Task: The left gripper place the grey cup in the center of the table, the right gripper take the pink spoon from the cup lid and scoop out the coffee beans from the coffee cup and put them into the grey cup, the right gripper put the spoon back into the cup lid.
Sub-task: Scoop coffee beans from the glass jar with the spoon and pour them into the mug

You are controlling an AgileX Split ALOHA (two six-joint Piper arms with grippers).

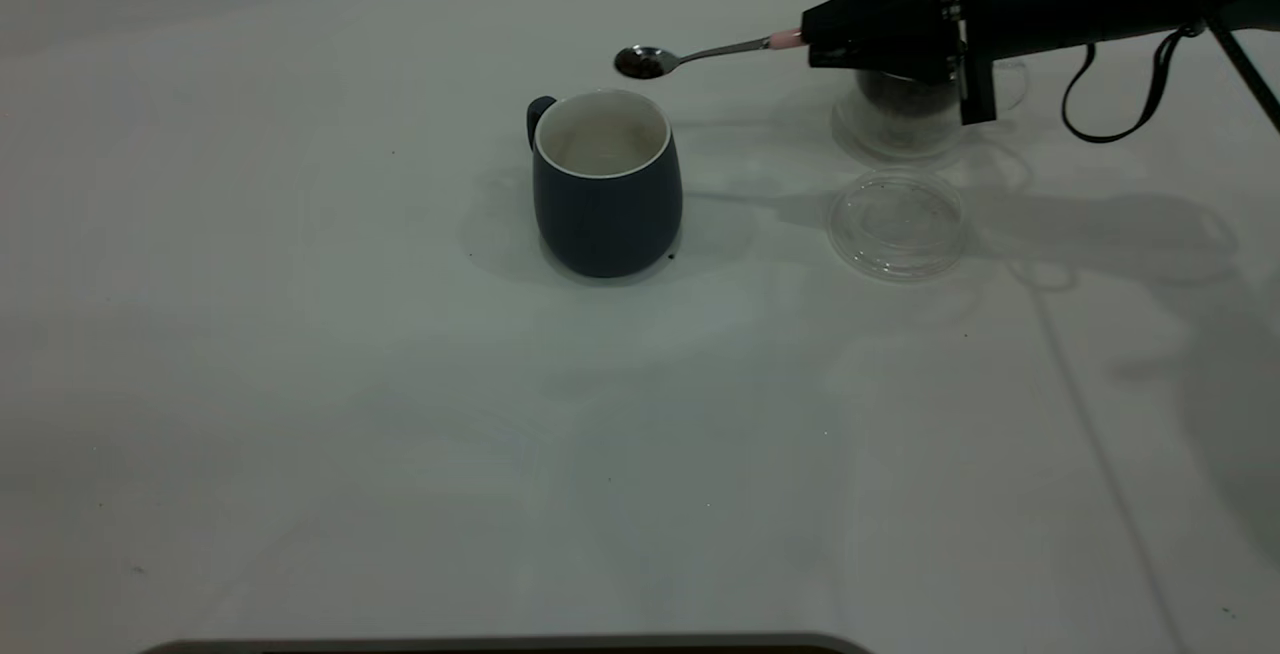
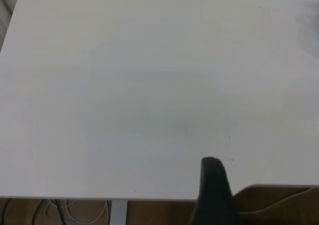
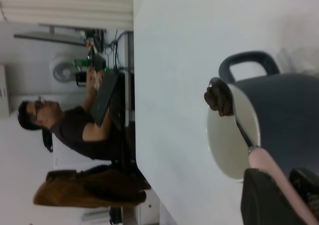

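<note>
One grey cup (image 1: 607, 186) is standing mid-table (image 1: 300, 384), nearest; behind it the pink spoon (image 1: 700, 54) is hovering level with coffee beans (image 1: 642, 63), its bowl just beyond the rim, the right gripper (image 1: 815, 42) clamping its handle from the right.

Right arm reached in from the right side of the exterior view, raised above the bench, forearm near level. Right claw (image 1: 815, 39) was clamped on the pink spoon (image 1: 700, 54), fingers pointing toward the centre. Left claw (image 2: 215, 185): one dark finger visible over the bench edge; state unclear.
</note>
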